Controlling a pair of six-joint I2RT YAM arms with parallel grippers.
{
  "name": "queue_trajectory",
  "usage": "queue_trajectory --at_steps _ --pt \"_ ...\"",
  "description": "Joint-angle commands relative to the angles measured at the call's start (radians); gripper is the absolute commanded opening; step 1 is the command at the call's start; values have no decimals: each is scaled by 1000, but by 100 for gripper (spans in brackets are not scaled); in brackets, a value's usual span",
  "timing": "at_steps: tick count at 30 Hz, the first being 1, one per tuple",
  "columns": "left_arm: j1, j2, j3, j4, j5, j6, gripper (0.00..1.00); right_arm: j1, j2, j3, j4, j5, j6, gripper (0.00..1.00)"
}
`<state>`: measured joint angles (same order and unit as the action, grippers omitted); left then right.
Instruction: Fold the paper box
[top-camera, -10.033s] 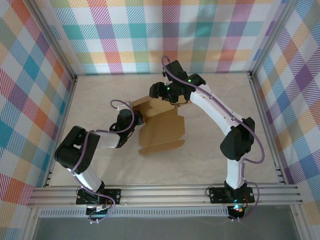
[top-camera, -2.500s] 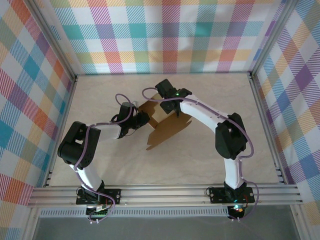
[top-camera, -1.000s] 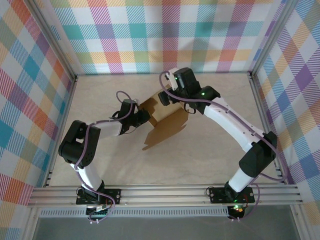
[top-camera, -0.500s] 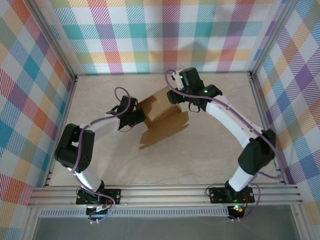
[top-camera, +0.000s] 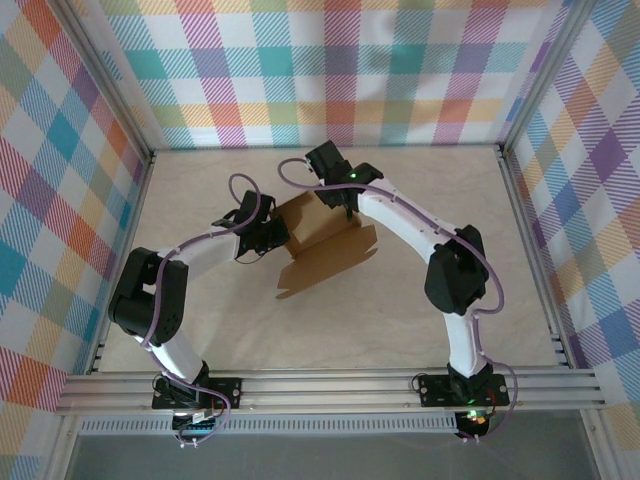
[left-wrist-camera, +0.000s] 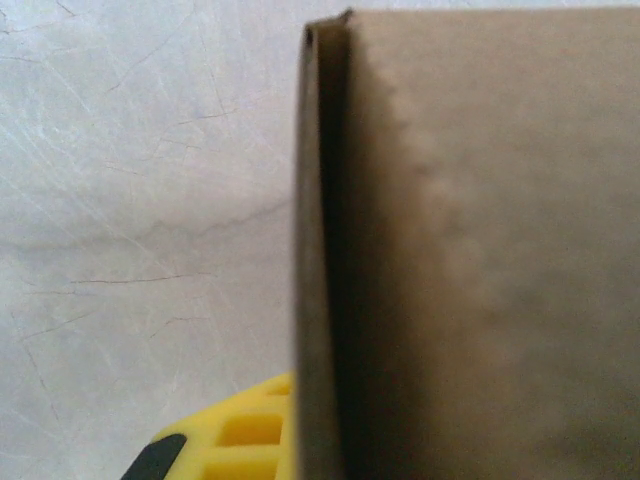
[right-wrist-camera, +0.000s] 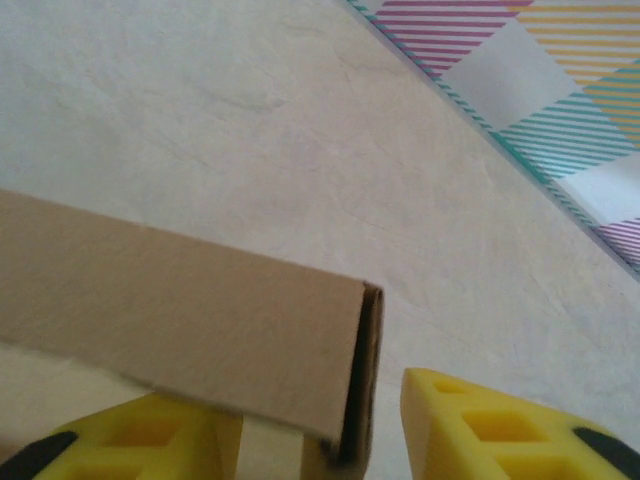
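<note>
Paper box on bench, centre, half-erected. Left fingers clenched on its left wall; right fingers straddle far flap, unclamped. Step: raising walls. Next, likely: pinch flap, fold inward.

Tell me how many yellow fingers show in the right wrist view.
2. One finger is at lower left, partly hidden by the box; the other is at lower right, beside the box's end.
</note>
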<state>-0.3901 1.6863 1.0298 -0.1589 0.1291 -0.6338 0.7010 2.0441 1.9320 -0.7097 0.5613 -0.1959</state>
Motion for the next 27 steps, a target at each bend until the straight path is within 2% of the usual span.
queue_trajectory --at_steps 1,6,12,21,23,27 --pt "-3 -38 27 -18 -2 19 0 -2 25 61 -45 61 -19 41" --pt "-1 -39 29 -22 -3 22 0 -1 52 78 -66 65 -25 34" --pt "-1 -34 32 -21 0 19 0 -1 64 82 -112 57 -30 40" --pt "-1 -30 30 -21 1 13 0 -1 76 84 -156 62 -54 38" --pt "-3 -28 30 -19 2 11 0 1 79 84 -165 77 -56 34" --pt "-2 -24 33 -18 5 7 0 9 79 73 -160 107 -57 16"
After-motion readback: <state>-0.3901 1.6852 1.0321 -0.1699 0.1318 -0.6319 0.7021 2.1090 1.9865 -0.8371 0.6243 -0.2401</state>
